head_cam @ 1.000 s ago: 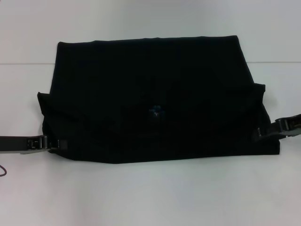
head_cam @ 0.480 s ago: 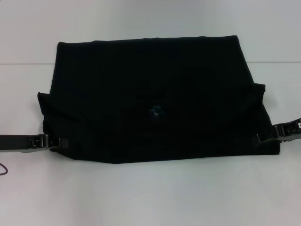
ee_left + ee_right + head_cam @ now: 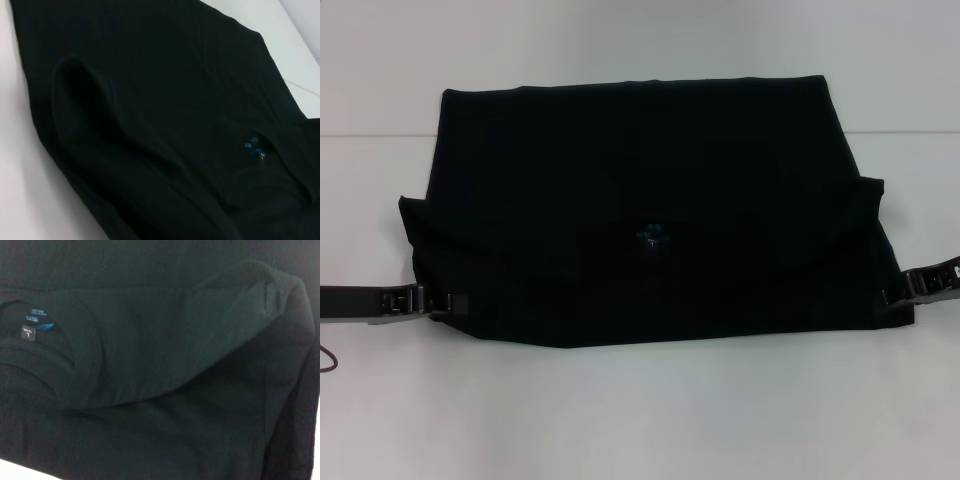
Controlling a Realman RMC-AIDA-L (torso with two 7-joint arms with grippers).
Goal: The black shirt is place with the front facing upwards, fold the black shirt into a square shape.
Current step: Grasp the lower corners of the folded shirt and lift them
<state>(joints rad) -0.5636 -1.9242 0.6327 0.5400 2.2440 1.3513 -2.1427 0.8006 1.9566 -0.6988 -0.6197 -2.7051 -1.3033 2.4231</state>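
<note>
The black shirt (image 3: 640, 200) lies flat on the white table as a wide folded block, with its sleeves tucked in. Its small blue neck label (image 3: 648, 238) shows near the middle. My left gripper (image 3: 455, 301) rests low at the shirt's near left corner, touching the cloth edge. At the near right corner my right gripper (image 3: 892, 294) sits just at the hem. The left wrist view shows the black shirt (image 3: 150, 100) with the neck label (image 3: 252, 145). In the right wrist view a folded sleeve of the shirt (image 3: 175, 365) lies beside the collar and label (image 3: 37, 322).
The white table (image 3: 640, 420) extends in front of the shirt and to both sides. A thin dark cable (image 3: 328, 360) curls at the left edge of the head view. A faint line (image 3: 380, 134) crosses the table behind the shirt.
My right gripper has come down a little and is closing at the shirt's right edge. The left gripper and the shirt have hardly moved.
</note>
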